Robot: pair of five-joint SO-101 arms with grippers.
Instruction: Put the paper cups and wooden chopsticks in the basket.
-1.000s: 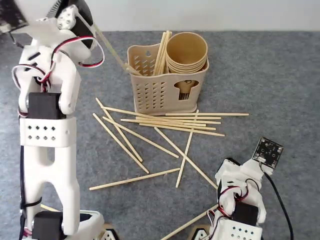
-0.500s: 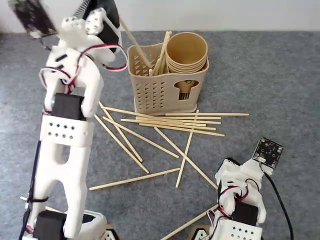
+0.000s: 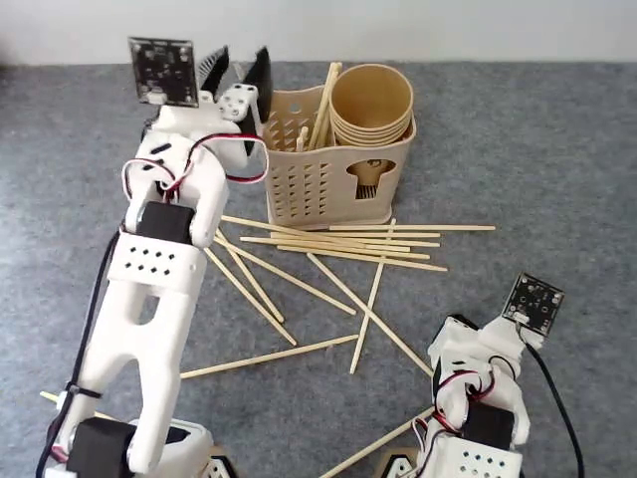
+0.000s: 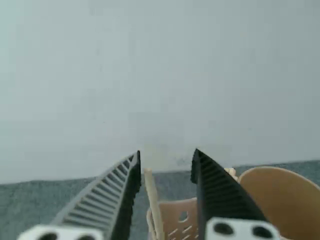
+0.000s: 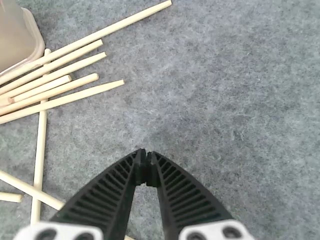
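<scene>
The high view is showing the basket (image 3: 318, 184) near the table's (image 3: 557, 179) back edge, holding stacked paper cups (image 3: 371, 98) and upright chopsticks (image 3: 320, 100), with loose chopsticks (image 3: 338, 244) lying mid-table. The wrist views are showing the left gripper (image 4: 165, 155) gaping wide beside the basket, gripping nothing, and the right gripper (image 5: 146, 170) pressing closed, empty, above the table.

basket (image 4: 179, 221) cut off by the lower edge, loose chopsticks (image 3: 338, 242) partly under left arm (image 3: 159, 261)
</scene>
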